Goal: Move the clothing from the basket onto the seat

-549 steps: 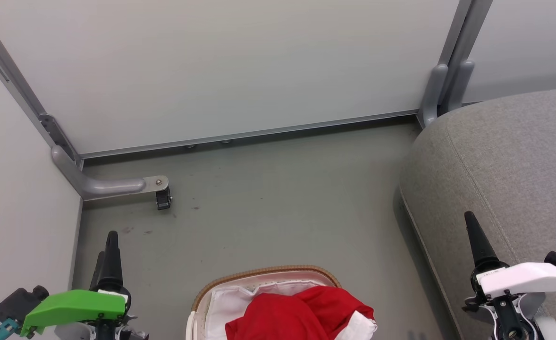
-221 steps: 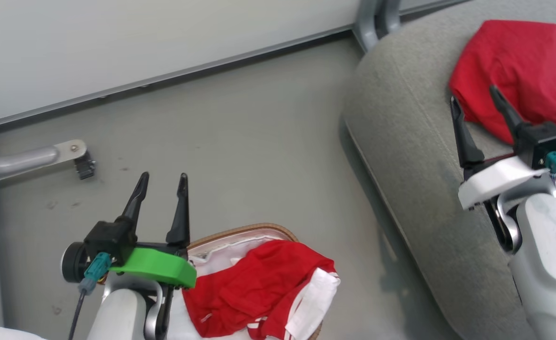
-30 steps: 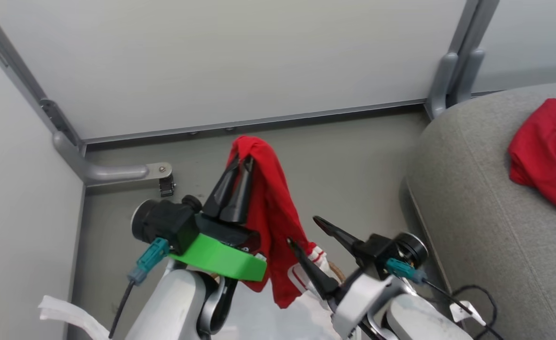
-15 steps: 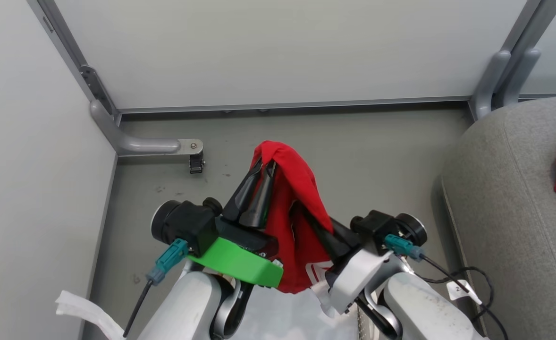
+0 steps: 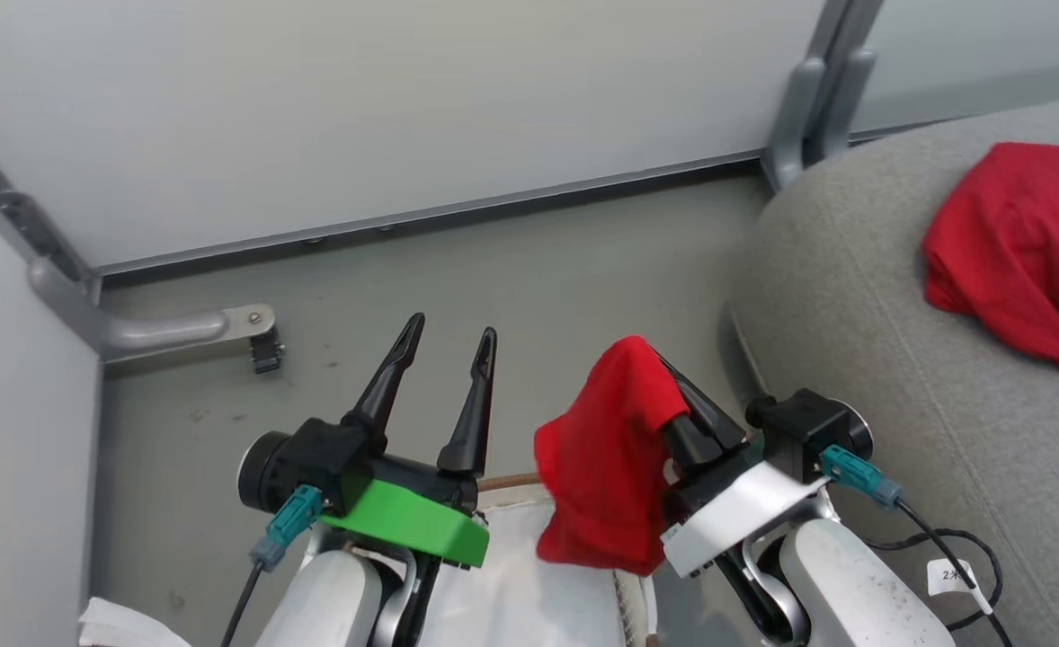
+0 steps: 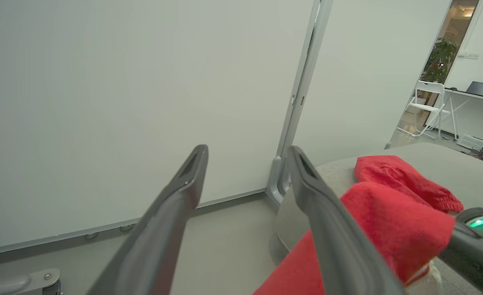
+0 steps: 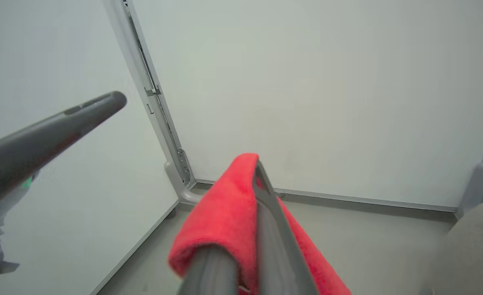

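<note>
Head view: right gripper (image 5: 673, 382) is pinching the red garment (image 5: 606, 458) above the 6 o'clock basket (image 5: 507, 483), left gripper (image 5: 453, 328) standing spread, a deep hold unlikely to slip before the 2 o'clock seat (image 5: 853, 296).

The left pincer (image 5: 453, 326) has 2 long dark fingers of smooth, matt plastic and a smooth bright green plastic cover (image 5: 404, 521). The right pincer (image 5: 664, 377) has the same fingers and a smooth white plastic cover (image 5: 736, 517). Over its fingers lies a soft bright red cloth garment (image 5: 606, 467), matt and slightly fuzzy. Below, between the 2 pincers, the small basket (image 5: 507, 481) has a coarse brown woven rim and a thin white cloth liner (image 5: 529, 575). Right of the right pincer, the large grey woven-fabric seat (image 5: 853, 296) looks matt and grainy, and the plain red cloth garment (image 5: 1015, 243) on it is matt and creased. Ahead lies a smooth, matt, scuffed grey floor (image 5: 538, 270).
</note>
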Available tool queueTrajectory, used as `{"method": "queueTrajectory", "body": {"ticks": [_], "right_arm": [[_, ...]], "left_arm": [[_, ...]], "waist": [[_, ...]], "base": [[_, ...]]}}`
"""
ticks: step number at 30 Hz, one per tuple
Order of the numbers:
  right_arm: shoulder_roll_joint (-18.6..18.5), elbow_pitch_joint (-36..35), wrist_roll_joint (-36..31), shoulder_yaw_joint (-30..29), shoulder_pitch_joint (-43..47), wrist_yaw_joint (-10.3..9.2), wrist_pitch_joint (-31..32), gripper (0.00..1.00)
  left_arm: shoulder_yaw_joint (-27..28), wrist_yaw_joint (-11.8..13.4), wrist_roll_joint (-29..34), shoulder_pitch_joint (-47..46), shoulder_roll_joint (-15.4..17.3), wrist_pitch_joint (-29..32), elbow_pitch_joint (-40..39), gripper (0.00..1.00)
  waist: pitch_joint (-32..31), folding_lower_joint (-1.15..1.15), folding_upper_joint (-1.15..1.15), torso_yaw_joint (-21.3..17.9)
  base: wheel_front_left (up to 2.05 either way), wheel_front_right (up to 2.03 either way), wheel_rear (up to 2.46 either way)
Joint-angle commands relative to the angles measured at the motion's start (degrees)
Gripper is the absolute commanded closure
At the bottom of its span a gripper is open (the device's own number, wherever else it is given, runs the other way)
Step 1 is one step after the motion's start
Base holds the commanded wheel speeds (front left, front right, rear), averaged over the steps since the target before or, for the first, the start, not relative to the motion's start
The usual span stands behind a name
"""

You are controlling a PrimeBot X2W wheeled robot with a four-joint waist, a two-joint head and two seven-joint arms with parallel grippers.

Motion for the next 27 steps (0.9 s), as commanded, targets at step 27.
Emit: {"method": "queueTrajectory", "body": {"ticks": [27], "right_arm": [[-0.13,-5.47,0.44,-7.66,3.92,-0.07,-0.16,1.00]], "left_arm": [[-0.05,-2.63,2.77,-0.78,0.21,0.04,5.05,0.00]], "waist": [[3.51,0.00,0.00,-27.93]], "base": [[0.00,0.00,0.00]]}}
